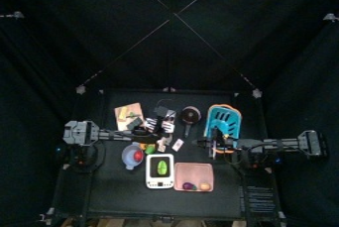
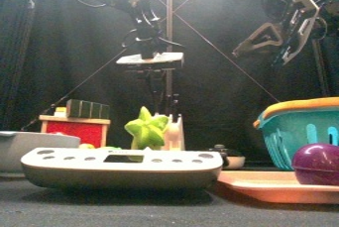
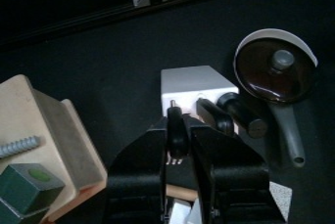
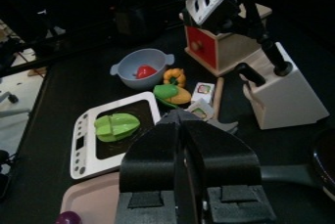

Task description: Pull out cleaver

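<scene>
Cleaver point(image 2: 149, 59): still in knife block point(image 4: 281, 89), handle between left gripper's fingers; right gripper point(image 4: 193, 130) pressed together; extraction not yet done.

Top view too small to pick out any cleaver in the knife block point(image 1: 163, 118); purple ball point(image 2: 319, 164) cut off by front view's right edge.

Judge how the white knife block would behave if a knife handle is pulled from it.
The knife block stands tall on a small base, so it may tip or slide under a sideways pull. It looks rigid. The black handles angle out, so pulling along their slant seems safer.
</scene>
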### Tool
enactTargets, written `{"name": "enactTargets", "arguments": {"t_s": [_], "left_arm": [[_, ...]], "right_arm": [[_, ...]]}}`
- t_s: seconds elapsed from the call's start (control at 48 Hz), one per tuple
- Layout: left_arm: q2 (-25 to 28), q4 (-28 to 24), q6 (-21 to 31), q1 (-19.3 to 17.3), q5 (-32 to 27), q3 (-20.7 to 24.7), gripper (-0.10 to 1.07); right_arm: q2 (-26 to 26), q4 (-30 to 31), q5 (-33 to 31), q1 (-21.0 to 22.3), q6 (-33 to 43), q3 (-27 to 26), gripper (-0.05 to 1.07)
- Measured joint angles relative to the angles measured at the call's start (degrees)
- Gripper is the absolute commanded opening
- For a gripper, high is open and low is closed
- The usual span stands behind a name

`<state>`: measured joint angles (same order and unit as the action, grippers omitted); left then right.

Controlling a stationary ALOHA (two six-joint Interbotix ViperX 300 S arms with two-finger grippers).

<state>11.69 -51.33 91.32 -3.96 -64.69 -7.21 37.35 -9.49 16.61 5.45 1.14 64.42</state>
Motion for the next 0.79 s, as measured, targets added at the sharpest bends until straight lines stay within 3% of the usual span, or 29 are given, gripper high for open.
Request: {"name": "enactTargets", "arguments": {"t_s": [0.792], "left_arm": [[-4.04, 0.26, -1.67, 0.88, -3.78, 0.0, 0.49]], "right_arm": [[0.0, 0.09, -0.09, 0.09, 0.0, 0.0, 0.01]]}}
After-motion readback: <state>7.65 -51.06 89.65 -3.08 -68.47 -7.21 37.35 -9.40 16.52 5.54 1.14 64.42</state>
